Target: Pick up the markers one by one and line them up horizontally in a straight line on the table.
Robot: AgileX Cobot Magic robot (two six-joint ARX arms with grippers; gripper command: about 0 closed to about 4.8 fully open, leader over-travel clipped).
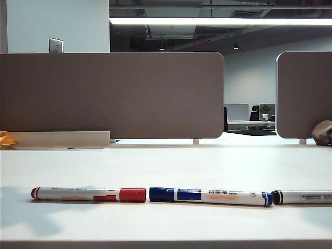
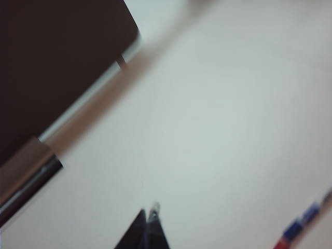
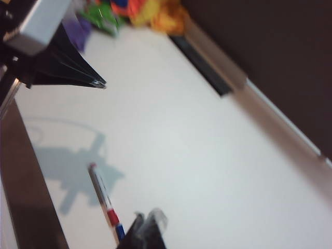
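On the table (image 1: 166, 166), 3 markers (image 1: 210, 196) lie end-to-end, left-right; left fingers (image 2: 148, 228) and right fingers (image 3: 148, 228) closed, empty.

**Three markers end to end near the table's front edge**

On the broad off-white table (image 1: 166, 166), the red-capped white whiteboard marker (image 1: 88, 194) lies leftmost. The blue-capped white marker (image 1: 210, 196) lies just right of it, caps nearly meeting. The black-capped white marker (image 1: 302, 197) follows at the blue marker's far end. Grey-brown partition panels (image 1: 111, 96) stand behind the row. The left gripper (image 2: 148, 228) and right gripper (image 3: 145, 228), both closed and empty, hang above the table.
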